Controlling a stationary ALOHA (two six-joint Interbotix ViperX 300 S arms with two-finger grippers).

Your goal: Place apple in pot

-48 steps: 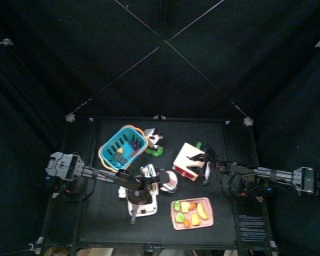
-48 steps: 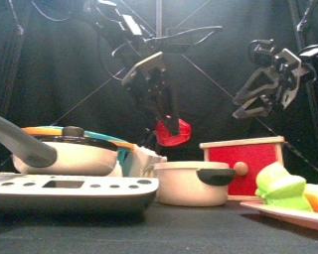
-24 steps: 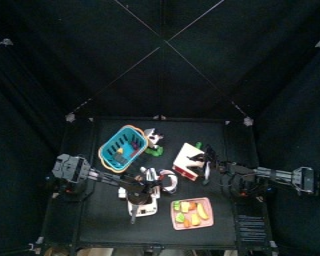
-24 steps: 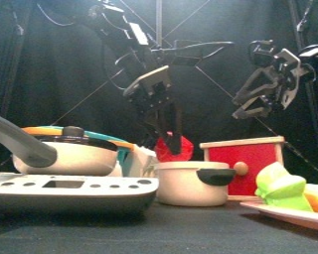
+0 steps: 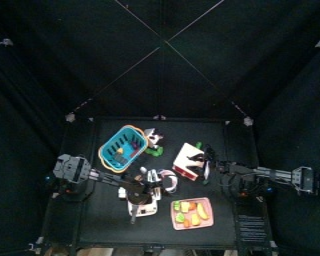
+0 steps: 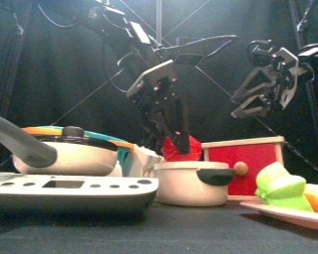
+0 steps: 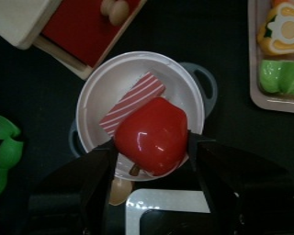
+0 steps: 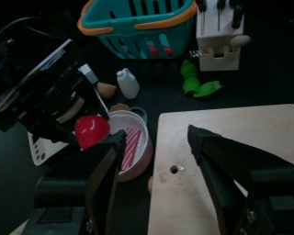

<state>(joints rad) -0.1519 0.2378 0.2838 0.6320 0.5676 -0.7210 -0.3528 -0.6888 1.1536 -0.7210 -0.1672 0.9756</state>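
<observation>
We see the glossy red apple (image 7: 152, 136) low over the white pot (image 7: 113, 92), perhaps touching the striped piece inside.

**Items counted on the table**

One red apple (image 7: 152, 136) is seen, and one white pot (image 7: 125, 87). One teal basket (image 5: 121, 146) and one red box (image 6: 244, 160) are counted. One knife block (image 8: 220, 44) and one plate (image 5: 192, 214) of toy food are noted. Two grippers are present: left (image 7: 153, 169), right (image 8: 153, 180).
</observation>
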